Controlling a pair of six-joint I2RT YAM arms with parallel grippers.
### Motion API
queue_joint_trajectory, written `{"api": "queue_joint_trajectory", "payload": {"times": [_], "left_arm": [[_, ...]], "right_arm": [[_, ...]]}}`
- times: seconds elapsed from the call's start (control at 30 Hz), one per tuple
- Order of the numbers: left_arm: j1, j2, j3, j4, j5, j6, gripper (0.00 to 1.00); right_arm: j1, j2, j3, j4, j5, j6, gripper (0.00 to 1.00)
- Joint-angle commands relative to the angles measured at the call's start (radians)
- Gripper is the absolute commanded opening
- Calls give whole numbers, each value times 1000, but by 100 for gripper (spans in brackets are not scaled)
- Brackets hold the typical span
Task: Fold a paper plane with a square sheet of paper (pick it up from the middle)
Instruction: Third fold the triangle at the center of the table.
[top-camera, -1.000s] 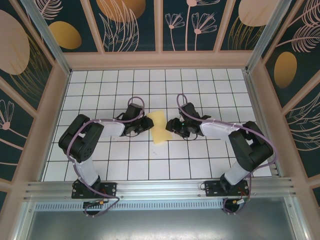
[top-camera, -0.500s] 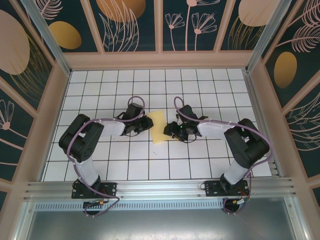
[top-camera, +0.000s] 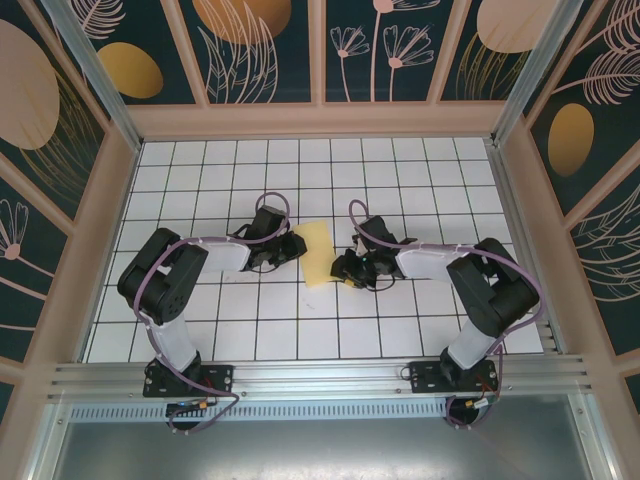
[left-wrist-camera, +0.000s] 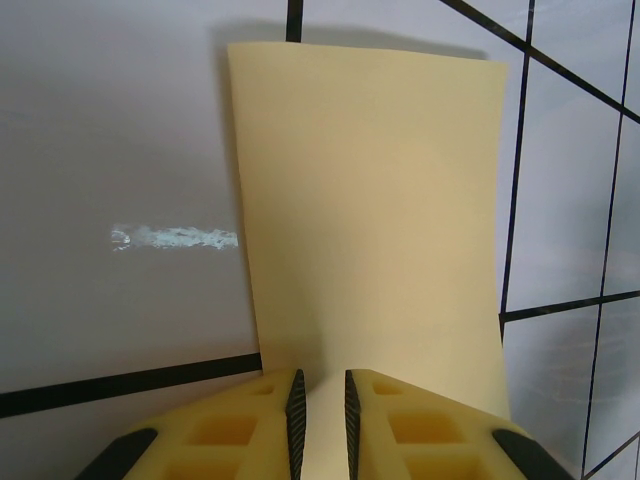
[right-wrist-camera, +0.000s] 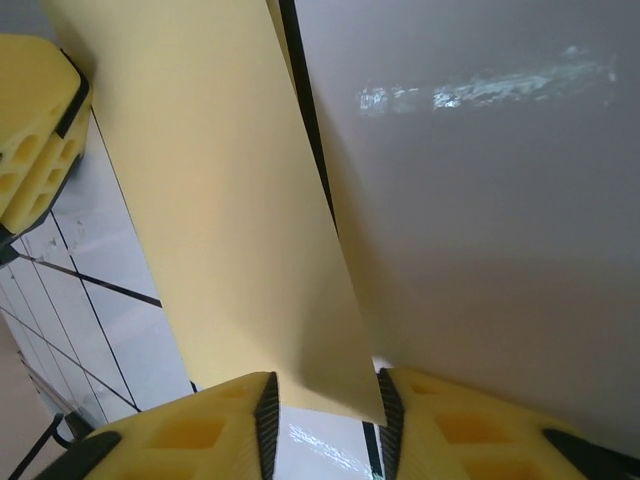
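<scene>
Mid-tabletop (top-camera: 300, 330), our left gripper (left-wrist-camera: 325, 388) is right at the folded yellow paper sheet (left-wrist-camera: 370, 200); our right gripper (right-wrist-camera: 328, 395) straddles its corner, jaws narrowly apart.

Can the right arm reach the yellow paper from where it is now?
Most likely yes. The right end effector is right at the yellow paper, with the paper's corner lying between its two spread fingers, and nothing looks to be in the way.
</scene>
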Motion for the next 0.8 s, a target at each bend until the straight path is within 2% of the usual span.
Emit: {"api": "queue_joint_trajectory", "payload": {"times": [0.0,0.17,0.3,0.37,0.77], "left_arm": [[0,44,3,-51,-37,30,23],[0,42,3,-49,-33,33,23],[1,39,8,-43,-23,40,23],[0,41,13,-40,-14,44,23],[0,53,37,-49,-2,73,21]], "right_arm": [[5,-51,-16,38,26,21,30],[0,-75,-16,47,56,31,21],[0,-75,-10,72,46,38,8],[1,-71,-6,99,31,39,5],[26,51,102,215,-18,52,4]]}}
